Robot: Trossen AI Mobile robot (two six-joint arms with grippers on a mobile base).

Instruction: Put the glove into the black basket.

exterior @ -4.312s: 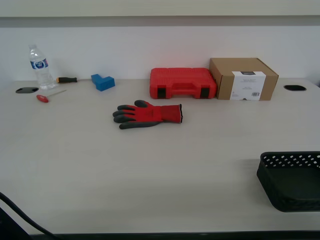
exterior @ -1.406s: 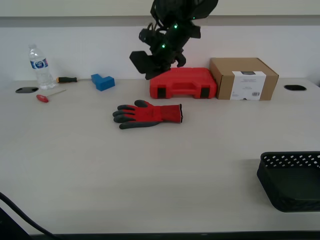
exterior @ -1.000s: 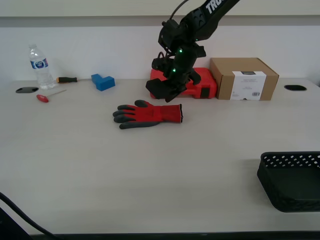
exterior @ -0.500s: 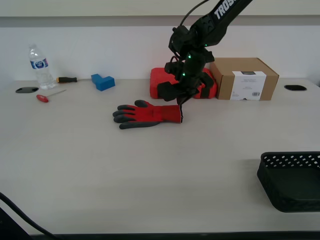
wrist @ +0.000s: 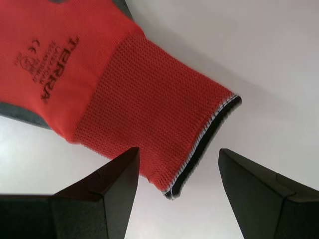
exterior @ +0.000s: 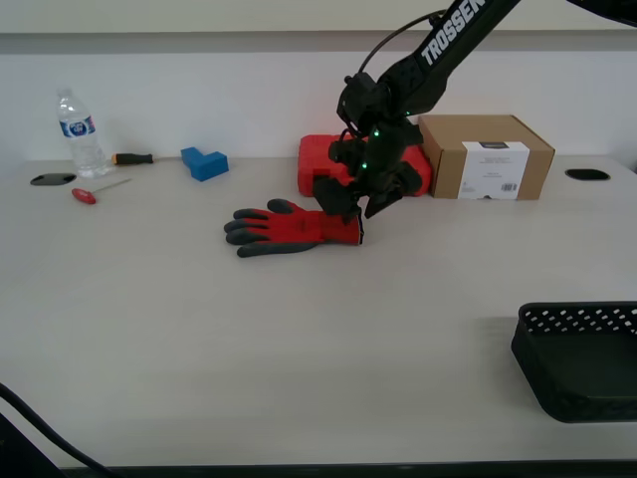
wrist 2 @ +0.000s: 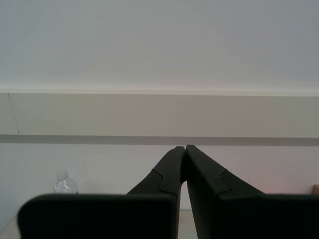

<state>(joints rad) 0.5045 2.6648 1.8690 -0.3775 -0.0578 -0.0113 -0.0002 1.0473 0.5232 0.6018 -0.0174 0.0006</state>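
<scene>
The red glove (exterior: 295, 227) with dark grey fingers lies flat on the table, cuff toward the exterior view's right. My first gripper (exterior: 350, 207) hangs just above the cuff, open. In the first wrist view the black-edged cuff (wrist: 159, 124) lies between the two spread fingertips (wrist: 119, 172). The black basket (exterior: 582, 360) stands at the front of the exterior view's right, cut by the frame edge. My second gripper (wrist 2: 185, 149) is shut and empty, facing the wall, and does not show in the exterior view.
A red plastic case (exterior: 328, 159) and a cardboard box (exterior: 485, 156) stand behind the glove. A water bottle (exterior: 80, 134), a screwdriver (exterior: 98, 191), an orange-black tool (exterior: 132, 158) and a blue block (exterior: 205, 162) sit at the back left. Cable holes (exterior: 586, 175) mark the table.
The first arm came into view from above, swung right over the red case and came down to the glove's cuff. The glove has not moved.
</scene>
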